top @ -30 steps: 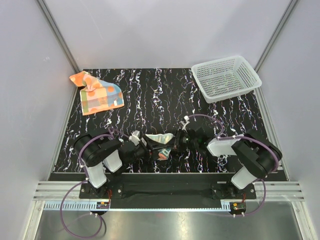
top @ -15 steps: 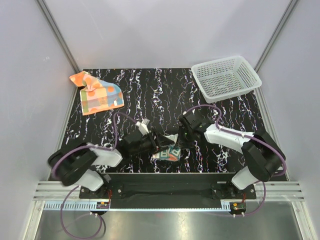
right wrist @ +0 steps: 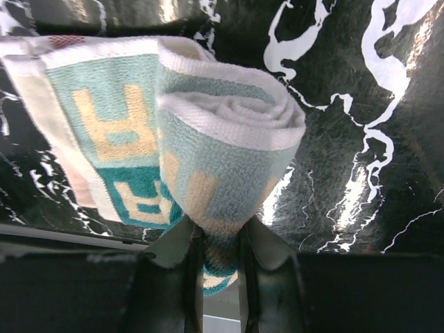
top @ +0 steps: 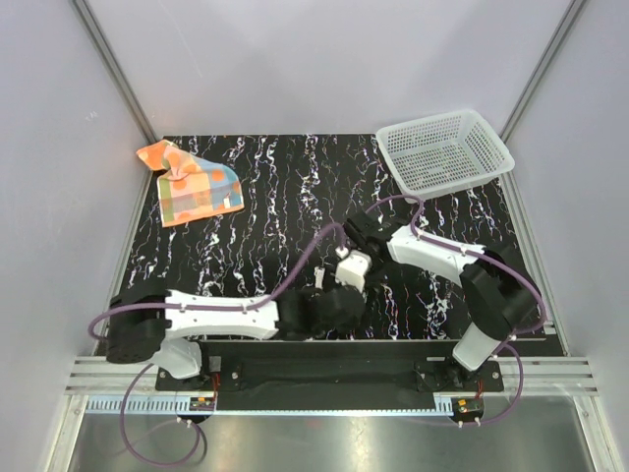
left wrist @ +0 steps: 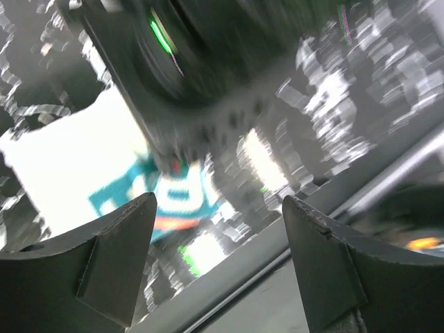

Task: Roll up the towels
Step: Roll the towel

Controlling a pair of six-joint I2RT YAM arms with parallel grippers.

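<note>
The cream towel with teal and orange lettering is partly pinched up into a thick fold. My right gripper is shut on the fold's lower end, and a loose flap hangs out to the left. In the left wrist view the same towel shows blurred beyond my left gripper, which is open and empty. In the top view both grippers, left and right, meet near the table's middle front, and the cream towel is mostly hidden under them. The orange patchwork towel lies crumpled and unrolled at the far left.
A white mesh basket stands at the far right corner of the black marbled table. The left arm stretches along the table's near edge. Grey walls close in on both sides.
The left arm has swung right along the front edge, its gripper now under the right wrist. The cream towel has moved right with the right gripper. The orange towel has not moved.
</note>
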